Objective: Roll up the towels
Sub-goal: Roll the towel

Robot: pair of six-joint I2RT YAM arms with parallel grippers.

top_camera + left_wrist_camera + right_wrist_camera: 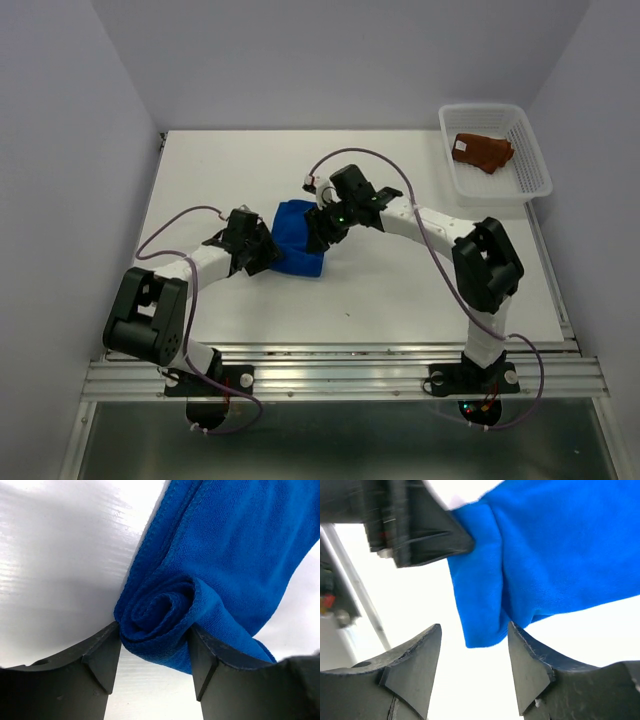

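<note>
Left wrist: rolled edge, blue towel (225, 555)

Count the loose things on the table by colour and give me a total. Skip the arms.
blue towel: 1
rust-brown towel: 1
white basket: 1
Total: 3

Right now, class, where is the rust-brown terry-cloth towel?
In the top view, the rust-brown terry-cloth towel lies inside the white plastic mesh basket at the far right corner of the table, apart from the royal blue terry-cloth towel mid-table.
</note>
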